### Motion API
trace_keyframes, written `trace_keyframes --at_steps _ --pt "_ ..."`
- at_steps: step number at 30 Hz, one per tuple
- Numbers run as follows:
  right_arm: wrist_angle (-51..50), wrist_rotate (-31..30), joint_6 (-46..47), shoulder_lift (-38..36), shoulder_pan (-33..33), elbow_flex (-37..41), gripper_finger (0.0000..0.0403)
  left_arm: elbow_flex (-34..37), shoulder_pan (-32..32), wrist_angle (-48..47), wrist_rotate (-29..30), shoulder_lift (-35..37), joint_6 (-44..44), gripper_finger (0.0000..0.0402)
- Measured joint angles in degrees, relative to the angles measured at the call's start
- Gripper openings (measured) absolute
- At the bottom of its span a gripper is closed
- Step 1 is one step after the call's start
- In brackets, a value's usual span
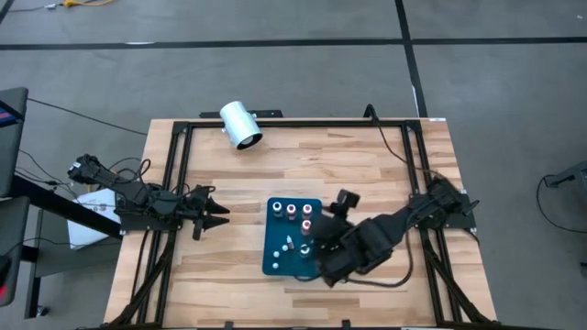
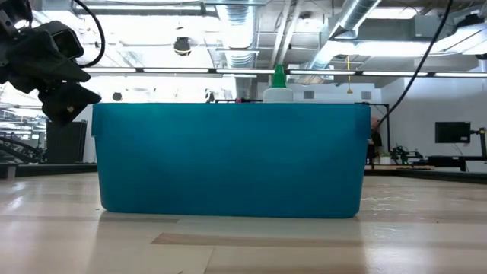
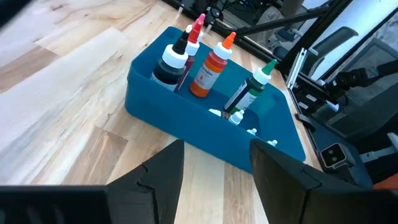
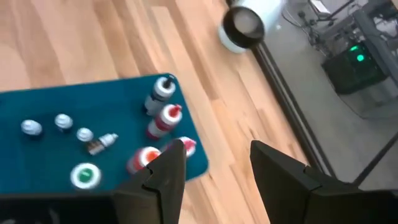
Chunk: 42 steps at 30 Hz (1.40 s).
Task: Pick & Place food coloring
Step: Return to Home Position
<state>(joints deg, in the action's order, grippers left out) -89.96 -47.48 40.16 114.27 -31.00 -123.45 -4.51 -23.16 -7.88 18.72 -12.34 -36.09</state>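
Note:
The food coloring bottles (image 1: 292, 213) stand upright in a dark blue holder (image 1: 273, 257) at the table's middle. In the left wrist view they are a black one (image 3: 169, 62), an orange one (image 3: 210, 70), a green one (image 3: 252, 90) and a red-tipped one (image 3: 195, 32). My right gripper (image 4: 214, 152) hangs open over the holder's right edge (image 4: 198, 163), with a pink-topped bottle (image 4: 188, 147) beside one fingertip. It does not visibly touch it. My left gripper (image 1: 220, 214) is open, left of the holder and pointing at it.
A big white cylinder (image 1: 241, 125) lies on its side at the table's far edge, left of centre. Small white caps (image 4: 62, 122) and a tiny bottle on its side (image 4: 102, 143) lie on the holder. The holder's wall (image 2: 228, 160) fills the low view. Bare wood lies around.

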Motion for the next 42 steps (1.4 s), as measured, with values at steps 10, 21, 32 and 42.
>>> trace_keyframes --at_steps 10,21,32,42 --pt "14.9 4.3 -0.1 -16.6 1.6 26.7 0.0171 0.0 0.0 2.6 -0.4 0.0 5.2 0.0174" --pt "48.0 17.8 -8.7 -36.5 11.0 56.5 0.0171 0.0 2.6 11.1 -5.6 0.0 12.3 0.0174" --pt "60.7 17.3 -6.9 -56.9 14.4 74.2 0.0169 0.0 17.0 17.5 -18.8 0.0 19.3 0.0174" --pt "71.4 15.6 -3.0 -71.0 13.5 90.3 0.0169 0.0 27.4 17.1 -27.8 0.0 19.0 0.0174"
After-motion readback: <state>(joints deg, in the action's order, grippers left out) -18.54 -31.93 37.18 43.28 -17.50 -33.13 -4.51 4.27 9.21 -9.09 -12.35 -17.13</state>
